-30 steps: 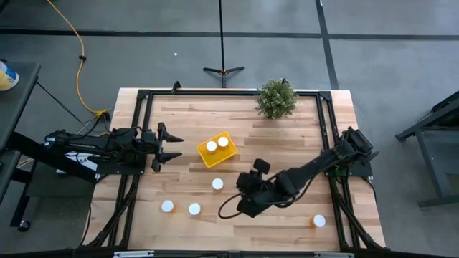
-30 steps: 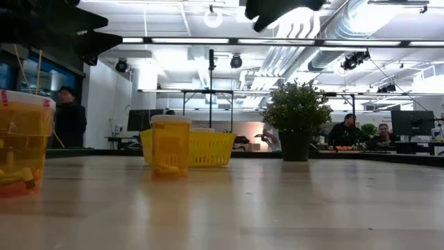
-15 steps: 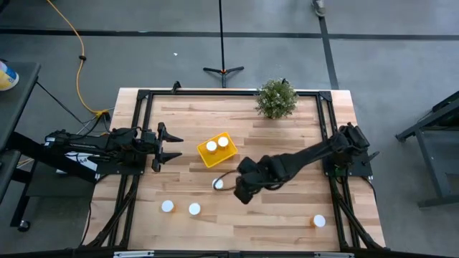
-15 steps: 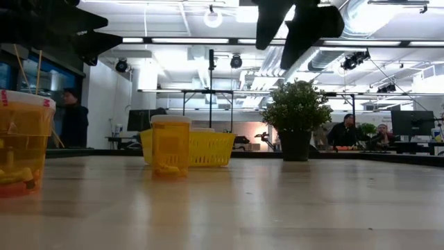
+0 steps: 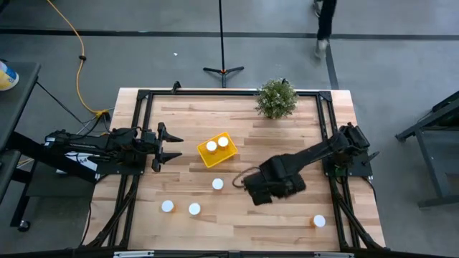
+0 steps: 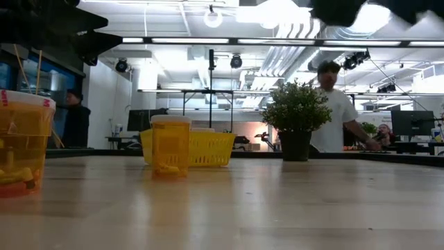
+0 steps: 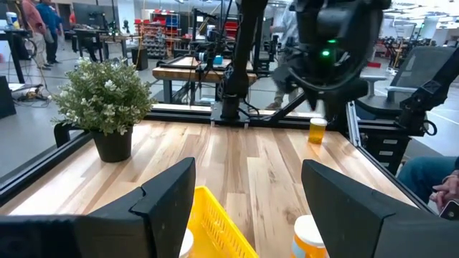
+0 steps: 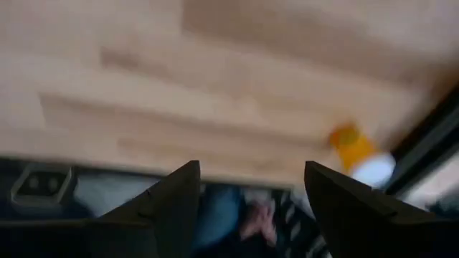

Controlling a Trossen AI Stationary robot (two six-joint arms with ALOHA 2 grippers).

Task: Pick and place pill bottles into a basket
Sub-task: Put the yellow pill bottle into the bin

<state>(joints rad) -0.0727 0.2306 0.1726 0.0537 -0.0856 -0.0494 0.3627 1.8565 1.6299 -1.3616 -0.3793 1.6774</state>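
Note:
The yellow basket (image 5: pixel 217 153) sits left of the table's middle with two white-capped pill bottles (image 5: pixel 211 146) in it. Three bottles stand in front of it: one (image 5: pixel 217 184) in the middle, two (image 5: pixel 167 206) (image 5: pixel 194 208) nearer the front edge. Another (image 5: pixel 319 221) stands at the front right and shows in the right wrist view (image 8: pixel 358 154). My right gripper (image 5: pixel 272 193) hangs over the table right of the middle bottle, open with nothing between its fingers (image 8: pixel 251 208). My left gripper (image 5: pixel 172 147) waits open, left of the basket (image 7: pixel 215 226).
A green potted plant (image 5: pixel 276 99) stands at the back of the table. Black frame rails (image 5: pixel 326 129) run along the table's sides. In the low view a bottle (image 6: pixel 171 144) stands before the basket (image 6: pixel 205 148). A person (image 6: pixel 333 111) walks behind the plant (image 6: pixel 297 118).
My right arm swung toward the middle bottle, then back to the right, its fingers opening wider. That bottle has not moved. A person has walked in behind the table. The left arm is still.

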